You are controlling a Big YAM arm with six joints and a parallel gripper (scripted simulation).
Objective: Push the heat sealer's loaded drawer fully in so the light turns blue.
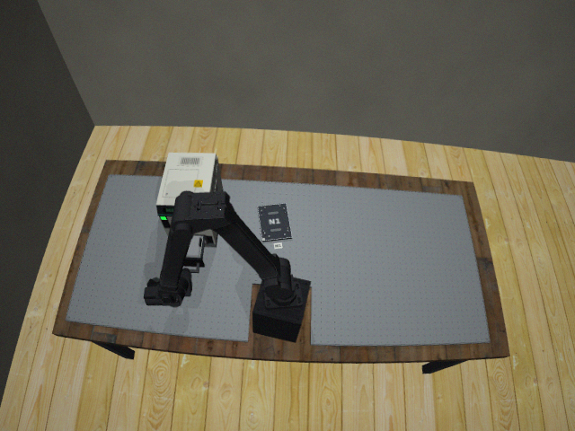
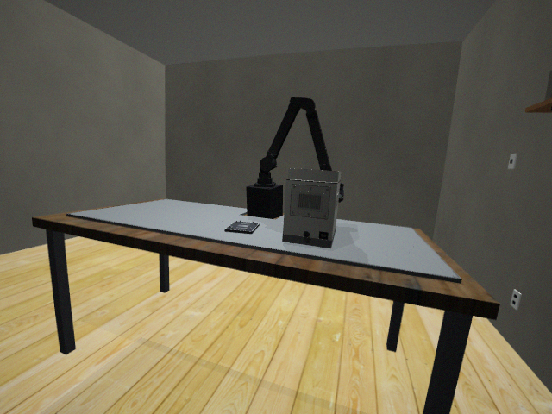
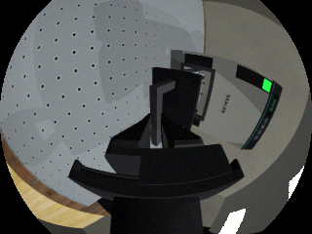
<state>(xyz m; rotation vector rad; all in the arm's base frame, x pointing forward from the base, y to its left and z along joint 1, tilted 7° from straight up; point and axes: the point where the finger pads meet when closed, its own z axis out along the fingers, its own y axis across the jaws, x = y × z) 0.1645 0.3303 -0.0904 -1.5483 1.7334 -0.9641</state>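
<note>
The white heat sealer [image 1: 188,178] stands at the back left of the grey mat; from the exterior view I see its grey rear [image 2: 310,205]. Its light [image 1: 163,218] is green, as the wrist view [image 3: 265,85] also shows. The drawer [image 1: 202,250] sticks out of the sealer's front; its load is hidden by my arm. My gripper [image 3: 156,117] is at the drawer's outer end [image 3: 198,88], with narrow fingers shut on the dark front handle. The sheet, plate and frame cannot be made out.
A dark plate marked N1 [image 1: 276,226] lies flat on the mat to the right of the sealer, with a small white tag beside it; it also shows in the exterior view [image 2: 241,226]. My arm's black base [image 1: 280,308] sits at the front edge.
</note>
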